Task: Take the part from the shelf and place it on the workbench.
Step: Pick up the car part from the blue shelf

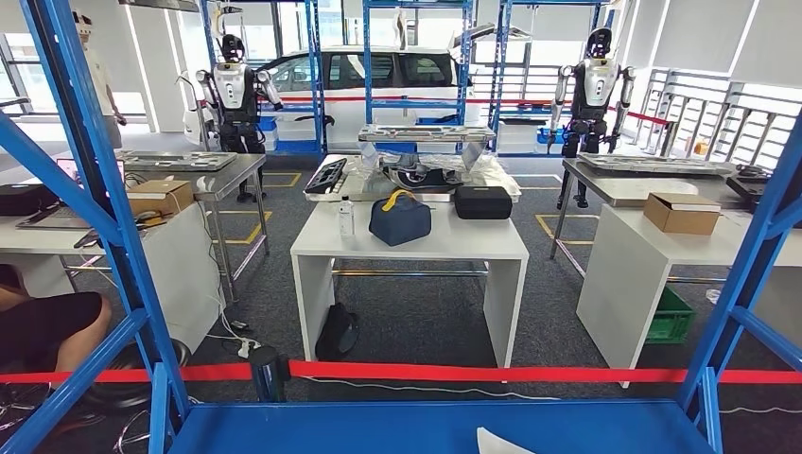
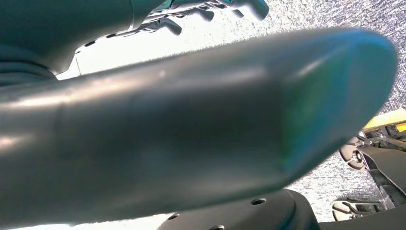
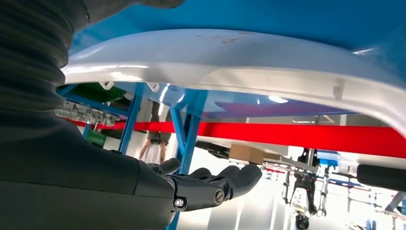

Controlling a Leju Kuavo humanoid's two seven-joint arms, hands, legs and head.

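A white curved part (image 3: 230, 57) lies on the blue shelf board (image 3: 287, 14). In the head view only a corner of the part (image 1: 506, 443) peeks in at the bottom edge, on the blue shelf (image 1: 378, 426). My right hand (image 3: 210, 184) reaches along the part's side with its fingers stretched out and a gap between them and the part. It holds nothing. My left hand (image 2: 191, 120) hangs over the grey carpet, its thick thumb close to the camera and its darker fingers (image 2: 210, 9) loosely bent, with nothing in them.
Blue shelf uprights (image 1: 90, 189) frame both sides. Red barrier tape (image 1: 473, 371) runs across beyond the shelf. Behind it stands a white table (image 1: 454, 248) with a blue bag (image 1: 399, 218), a black case (image 1: 482, 201) and a bottle. More tables, two other humanoid robots and a white car stand further back.
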